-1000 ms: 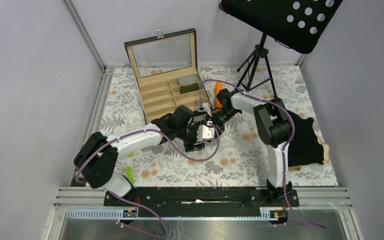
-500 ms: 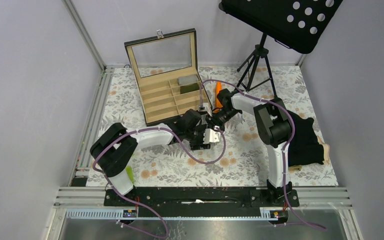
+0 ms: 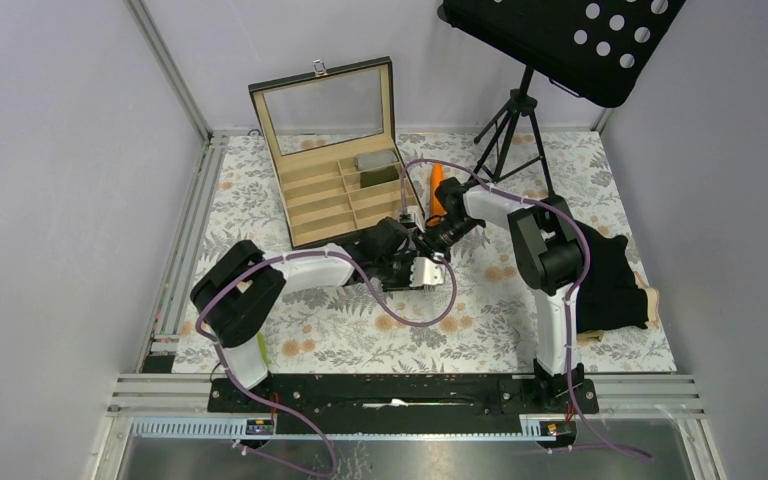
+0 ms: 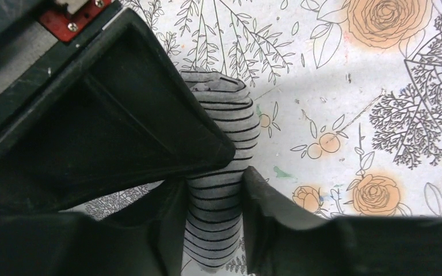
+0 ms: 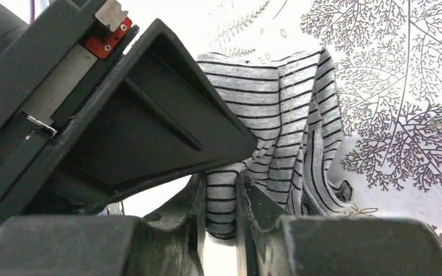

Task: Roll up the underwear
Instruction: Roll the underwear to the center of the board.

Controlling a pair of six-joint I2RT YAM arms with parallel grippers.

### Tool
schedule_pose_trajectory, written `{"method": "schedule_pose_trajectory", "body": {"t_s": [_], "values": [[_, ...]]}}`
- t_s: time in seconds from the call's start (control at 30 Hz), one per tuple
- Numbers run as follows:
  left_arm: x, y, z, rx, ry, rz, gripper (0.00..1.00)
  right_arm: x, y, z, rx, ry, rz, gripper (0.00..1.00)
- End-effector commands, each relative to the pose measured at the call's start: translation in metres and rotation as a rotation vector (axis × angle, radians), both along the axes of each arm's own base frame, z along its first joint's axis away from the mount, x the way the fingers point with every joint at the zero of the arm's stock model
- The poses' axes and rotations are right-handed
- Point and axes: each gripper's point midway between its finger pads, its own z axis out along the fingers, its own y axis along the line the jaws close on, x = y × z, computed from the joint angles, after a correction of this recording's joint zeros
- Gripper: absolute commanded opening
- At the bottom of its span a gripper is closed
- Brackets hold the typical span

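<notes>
We have both tools on the grey pinstriped underwear [image 4: 221, 115], which lies bunched into a loose roll on the flowered worktop [image 3: 360, 340], just off the near right corner of the open wooden box [image 3: 345, 190]. Our left tool [image 4: 213, 179] stands narrow, its two fingers pressed against either side of the roll. Our right tool [image 5: 218, 187] is nearly closed, pinching a thin fold of the same cloth, the rest of which spreads out beyond its fingers. The black underwear [image 3: 610, 280] sits in a heap well apart, near the worktop's right edge.
</notes>
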Motion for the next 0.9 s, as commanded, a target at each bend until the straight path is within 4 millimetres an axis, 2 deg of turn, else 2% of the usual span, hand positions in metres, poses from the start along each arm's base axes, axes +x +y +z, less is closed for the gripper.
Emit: {"method": "schedule_pose_trajectory", "body": {"t_s": [0.0,0.07,0.13,0.23,0.3,0.57,0.73,0.83,0.87], "values": [[-0.008,-0.006,-0.008,0.017,0.044,-0.062,0.19,-0.019,-0.037,-0.046,-0.227,0.037,0.046,0.13],[-0.013,-0.005,-0.006,0.025,0.069,-0.076,0.07,-0.016,-0.032,-0.036,-0.202,0.032,0.030,0.16],[-0.018,-0.002,-0.005,0.042,0.093,-0.082,0.01,-0.010,-0.025,-0.017,-0.168,0.012,0.020,0.25],[-0.024,0.006,-0.007,0.082,0.125,-0.084,0.00,0.004,-0.017,0.020,-0.119,-0.037,0.031,0.43],[-0.030,0.012,-0.009,0.106,0.149,-0.084,0.00,0.015,-0.013,0.048,-0.078,-0.086,0.046,0.50],[-0.047,0.033,-0.013,0.202,0.254,-0.040,0.00,0.073,-0.013,0.148,0.024,-0.280,-0.045,0.54],[-0.057,0.036,-0.012,0.242,0.361,-0.002,0.00,0.108,-0.007,0.222,0.087,-0.529,-0.162,0.55],[-0.069,0.033,-0.012,0.261,0.468,-0.012,0.00,0.116,-0.005,0.268,0.139,-0.645,-0.217,0.56],[-0.071,0.032,-0.013,0.269,0.505,-0.012,0.00,0.117,-0.005,0.290,0.162,-0.689,-0.237,0.56]]}}
